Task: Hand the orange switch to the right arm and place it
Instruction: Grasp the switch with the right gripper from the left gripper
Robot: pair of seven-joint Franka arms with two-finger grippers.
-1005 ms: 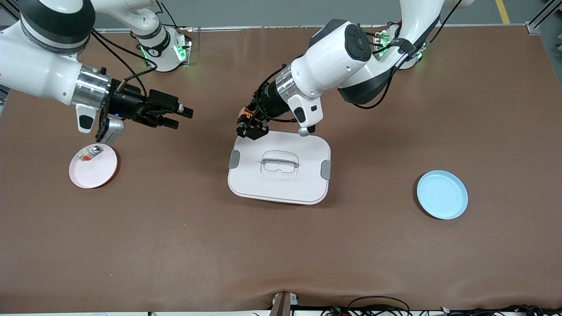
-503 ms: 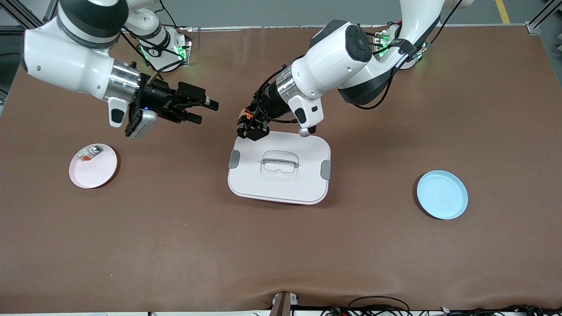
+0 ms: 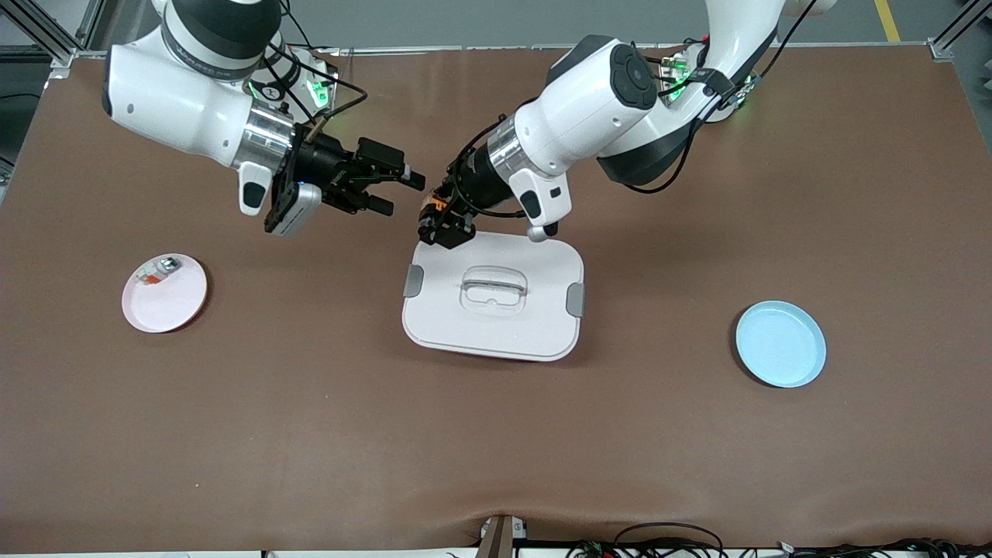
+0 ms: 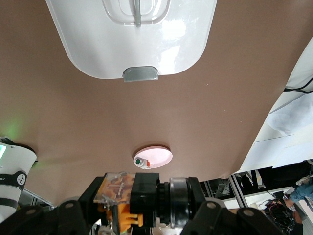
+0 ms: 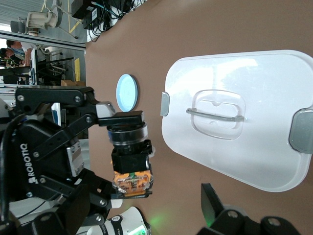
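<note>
The pink plate [image 3: 164, 293] holds a small white-and-grey part [image 3: 159, 270]; the blue plate [image 3: 780, 344] is bare. The left end effector [image 3: 442, 219] clamps the orange switch [image 3: 431, 206] over the white lid [image 3: 494, 294], facing the right end effector [image 3: 397, 191], fingers spread.

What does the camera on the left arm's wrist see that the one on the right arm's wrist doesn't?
Only the left wrist view shows the pink plate holding a small part. Only the right wrist view shows the blue plate and the whole left claw gripping the orange switch from outside. Both show the white lid with its handle, the brown table and the switch.
</note>
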